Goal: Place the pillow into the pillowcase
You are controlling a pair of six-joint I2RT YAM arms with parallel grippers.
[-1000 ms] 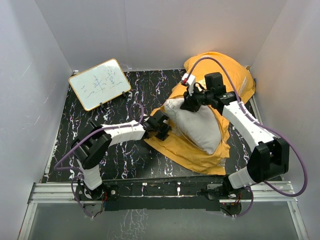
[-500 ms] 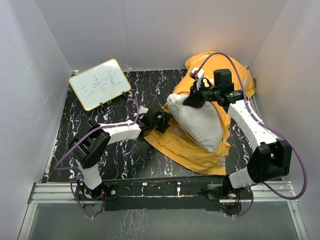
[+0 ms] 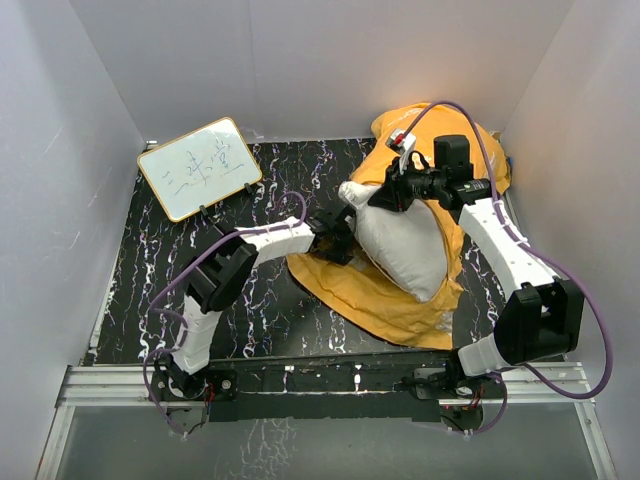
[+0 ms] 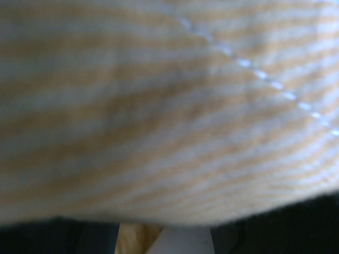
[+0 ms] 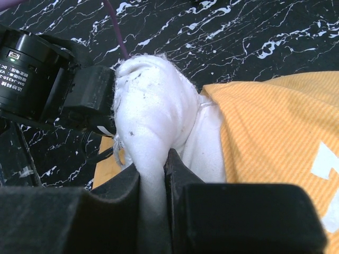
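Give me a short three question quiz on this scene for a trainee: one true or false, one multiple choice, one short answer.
1. True or false: the right gripper is shut on a corner of the pillow.
2. Where on the table does the whiteboard stand? A: far left corner. B: near right corner. C: centre.
3. What colour is the face of the pillowcase that shows?
Key: 1 true; 2 A; 3 orange-yellow.
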